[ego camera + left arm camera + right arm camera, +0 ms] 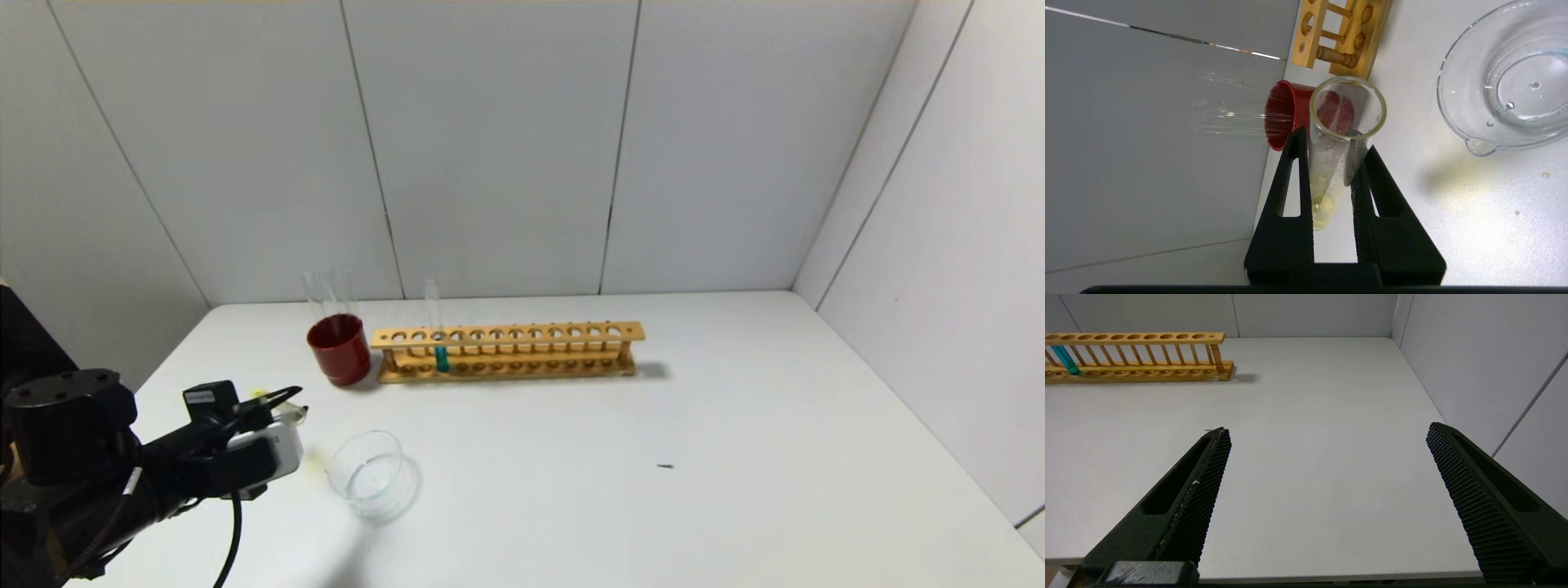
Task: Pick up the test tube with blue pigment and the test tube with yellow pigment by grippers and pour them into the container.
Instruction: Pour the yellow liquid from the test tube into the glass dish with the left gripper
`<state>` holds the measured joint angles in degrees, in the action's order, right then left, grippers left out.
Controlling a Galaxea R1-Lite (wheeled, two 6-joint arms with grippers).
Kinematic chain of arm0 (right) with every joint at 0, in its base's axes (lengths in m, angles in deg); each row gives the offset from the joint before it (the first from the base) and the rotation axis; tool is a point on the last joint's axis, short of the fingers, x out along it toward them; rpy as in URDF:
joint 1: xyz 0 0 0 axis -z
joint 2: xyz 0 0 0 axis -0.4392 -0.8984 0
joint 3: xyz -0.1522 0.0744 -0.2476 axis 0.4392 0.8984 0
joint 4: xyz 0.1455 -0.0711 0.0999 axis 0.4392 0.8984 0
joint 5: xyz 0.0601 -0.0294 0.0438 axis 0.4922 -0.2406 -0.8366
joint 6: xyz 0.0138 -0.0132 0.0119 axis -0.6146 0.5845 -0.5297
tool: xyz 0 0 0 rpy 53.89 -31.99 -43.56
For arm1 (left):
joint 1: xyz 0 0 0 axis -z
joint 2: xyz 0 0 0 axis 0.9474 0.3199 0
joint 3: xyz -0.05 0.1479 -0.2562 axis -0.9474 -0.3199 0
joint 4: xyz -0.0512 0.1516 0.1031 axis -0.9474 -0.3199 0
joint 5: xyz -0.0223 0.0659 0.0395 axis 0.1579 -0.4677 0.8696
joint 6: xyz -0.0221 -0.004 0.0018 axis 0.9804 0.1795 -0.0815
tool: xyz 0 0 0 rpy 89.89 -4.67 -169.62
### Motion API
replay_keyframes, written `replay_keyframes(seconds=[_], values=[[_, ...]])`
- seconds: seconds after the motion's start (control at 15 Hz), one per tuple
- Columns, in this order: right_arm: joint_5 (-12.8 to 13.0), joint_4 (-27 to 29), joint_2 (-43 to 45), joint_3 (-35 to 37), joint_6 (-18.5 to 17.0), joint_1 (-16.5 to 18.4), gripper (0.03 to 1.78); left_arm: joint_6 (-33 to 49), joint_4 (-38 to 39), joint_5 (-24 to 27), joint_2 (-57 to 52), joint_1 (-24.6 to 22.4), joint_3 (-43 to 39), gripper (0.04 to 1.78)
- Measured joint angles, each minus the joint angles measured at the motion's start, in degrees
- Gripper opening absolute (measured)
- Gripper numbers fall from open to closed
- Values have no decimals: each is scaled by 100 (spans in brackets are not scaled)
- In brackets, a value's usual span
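Holding the test tube with yellow pigment (1345, 122) clamped in the left pincer (1331, 163) beside the container (371, 474) for pouring, leaving the test tube with blue pigment (439, 347) racked, keeping the right pincer (1327, 457) apart over the bench (1310, 416).

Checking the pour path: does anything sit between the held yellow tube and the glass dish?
Nothing visible does. The left gripper is shut on the test tube with yellow pigment, and only bare table separates it from the container.
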<state>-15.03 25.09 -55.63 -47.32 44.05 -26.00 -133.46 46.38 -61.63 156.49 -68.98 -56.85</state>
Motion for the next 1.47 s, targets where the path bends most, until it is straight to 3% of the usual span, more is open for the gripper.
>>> replay_keyframes(seconds=[0.53,1.13,1.47], values=[[0,-2,0,0,2,-2,175,-1754,-9,-30,239,16,-201,32],[0,0,0,0,2,-2,175,-1974,5,-234,589,174,182,32],[0,0,0,0,2,-5,175,-2175,568,-234,1262,317,590,32]])
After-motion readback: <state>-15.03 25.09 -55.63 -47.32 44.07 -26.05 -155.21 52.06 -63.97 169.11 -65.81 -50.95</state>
